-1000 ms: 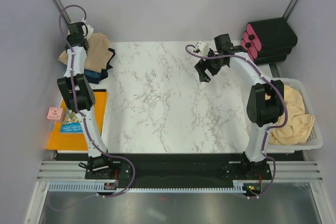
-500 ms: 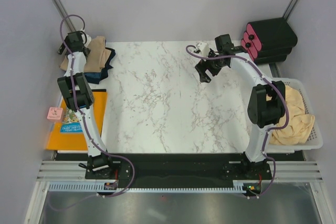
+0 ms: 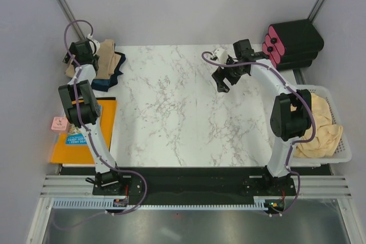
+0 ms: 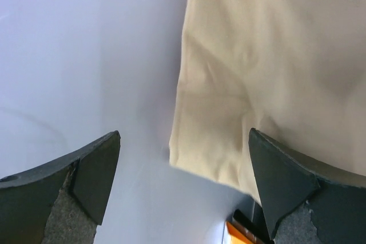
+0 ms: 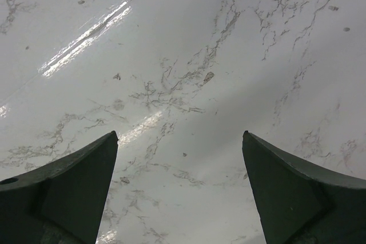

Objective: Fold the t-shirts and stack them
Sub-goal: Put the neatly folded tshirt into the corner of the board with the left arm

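Note:
At the table's back left corner lies a stack of t-shirts: a folded tan t-shirt [image 3: 106, 60] on top of a dark teal-blue one [image 3: 108, 80]. My left gripper [image 3: 82, 54] hovers at the stack's left edge. In the left wrist view it [image 4: 183, 181] is open, with nothing between the fingers and the tan cloth [image 4: 269, 55] just ahead to the right. My right gripper [image 3: 222, 80] hangs open over bare marble at the back right, and it [image 5: 180, 175] holds nothing. More pale beige t-shirts [image 3: 318, 125] lie crumpled in the white basket [image 3: 343, 151].
An orange-and-blue picture book [image 3: 80, 134] lies at the left table edge, with a small pink block [image 3: 59, 123] beside it. A black case with red parts [image 3: 291, 42] stands at the back right. Grey walls close in on both sides.
My left gripper has opened and let go of the tan t-shirt, which now rests more compactly on the stack. The left wrist has moved a little down and toward the front. The right arm has barely moved.

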`<state>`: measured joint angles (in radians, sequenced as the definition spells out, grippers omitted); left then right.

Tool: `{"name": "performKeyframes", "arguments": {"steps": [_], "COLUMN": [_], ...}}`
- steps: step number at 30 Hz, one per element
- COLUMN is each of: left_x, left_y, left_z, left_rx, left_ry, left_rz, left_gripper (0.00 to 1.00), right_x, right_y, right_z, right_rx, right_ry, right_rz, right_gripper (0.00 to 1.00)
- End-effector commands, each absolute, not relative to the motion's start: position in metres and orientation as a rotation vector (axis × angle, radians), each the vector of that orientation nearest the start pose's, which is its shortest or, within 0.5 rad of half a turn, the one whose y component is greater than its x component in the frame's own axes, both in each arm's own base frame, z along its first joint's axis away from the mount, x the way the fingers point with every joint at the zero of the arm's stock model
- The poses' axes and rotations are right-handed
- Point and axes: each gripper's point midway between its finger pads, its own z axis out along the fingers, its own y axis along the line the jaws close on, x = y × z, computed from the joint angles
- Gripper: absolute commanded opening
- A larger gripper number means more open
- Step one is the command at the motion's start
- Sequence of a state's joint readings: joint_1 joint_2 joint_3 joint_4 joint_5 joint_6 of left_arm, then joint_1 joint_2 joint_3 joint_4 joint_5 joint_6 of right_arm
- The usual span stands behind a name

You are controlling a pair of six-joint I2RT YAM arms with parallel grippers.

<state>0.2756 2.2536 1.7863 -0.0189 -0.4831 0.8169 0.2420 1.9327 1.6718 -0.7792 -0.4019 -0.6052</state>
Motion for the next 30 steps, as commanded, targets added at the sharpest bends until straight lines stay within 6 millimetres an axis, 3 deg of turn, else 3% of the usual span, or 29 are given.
{"name": "performKeyframes", "arguments": {"steps": [1, 10, 11, 13, 14, 16, 18, 19, 20, 21, 22, 23, 24, 26, 27, 29, 30], "left_x": [0.562, 0.563, 0.564, 0.565, 0.564, 0.561, 0.560, 0.550, 0.539, 0.536, 0.514, 0.498, 0.484, 0.451, 0.435, 0.412, 0.405], "left_y": [0.247, 0.204, 0.199, 0.193, 0.184, 0.167, 0.138, 0.125, 0.104, 0.077, 0.059, 0.037, 0.007, -0.025, -0.042, -0.055, -0.054], "left_z": [0.217, 0.258, 0.255, 0.271, 0.266, 0.278, 0.267, 0.245, 0.257, 0.254, 0.233, 0.245, 0.244, 0.231, 0.242, 0.236, 0.243], "left_rx": [0.253, 0.409, 0.435, 0.462, 0.488, 0.517, 0.562, 0.617, 0.630, 0.691, 0.672, 0.680, 0.731, 0.669, 0.674, 0.556, 0.502], "left_ry": [1.954, 1.798, 1.789, 1.717, 1.713, 1.677, 1.708, 1.808, 1.812, 1.813, 1.936, 1.928, 1.927, 2.022, 2.000, 2.074, 2.077], "left_rz": [1.155, 1.208, 1.219, 1.239, 1.220, 1.160, 1.031, 0.933, 0.839, 0.666, 0.501, 0.374, 0.185, -0.036, -0.140, -0.273, -0.274], "left_gripper": [0.99, 0.99, 0.99, 0.99, 0.99, 0.93, 0.96, 0.96, 0.99, 0.99, 0.99, 0.99, 0.99, 1.00, 0.99, 1.00, 1.00], "right_x": [0.430, 0.427, 0.425, 0.419, 0.416, 0.408, 0.406, 0.407, 0.409, 0.410, 0.411, 0.413, 0.413, 0.413, 0.411, 0.406, 0.402], "right_y": [0.164, 0.165, 0.164, 0.162, 0.161, 0.154, 0.149, 0.147, 0.146, 0.145, 0.146, 0.145, 0.147, 0.148, 0.151, 0.155, 0.156], "right_z": [0.144, 0.146, 0.144, 0.141, 0.140, 0.136, 0.140, 0.143, 0.148, 0.153, 0.158, 0.162, 0.169, 0.178, 0.183, 0.193, 0.203], "right_rx": [-1.173, -1.188, -1.191, -1.212, -1.231, -1.273, -1.291, -1.300, -1.298, -1.298, -1.296, -1.290, -1.283, -1.252, -1.239, -1.196, -1.181], "right_ry": [2.196, 2.191, 2.198, 2.219, 2.223, 2.252, 2.246, 2.234, 2.224, 2.212, 2.201, 2.194, 2.175, 2.168, 2.159, 2.160, 2.138], "right_rz": [0.399, 0.404, 0.405, 0.409, 0.409, 0.386, 0.355, 0.337, 0.313, 0.300, 0.292, 0.286, 0.281, 0.289, 0.306, 0.343, 0.351], "right_gripper": [0.97, 0.96, 0.93, 0.90, 0.86, 0.84, 0.84, 0.85, 0.87, 0.88, 0.89, 0.91, 0.92, 0.95, 0.97, 0.98, 0.98]}}
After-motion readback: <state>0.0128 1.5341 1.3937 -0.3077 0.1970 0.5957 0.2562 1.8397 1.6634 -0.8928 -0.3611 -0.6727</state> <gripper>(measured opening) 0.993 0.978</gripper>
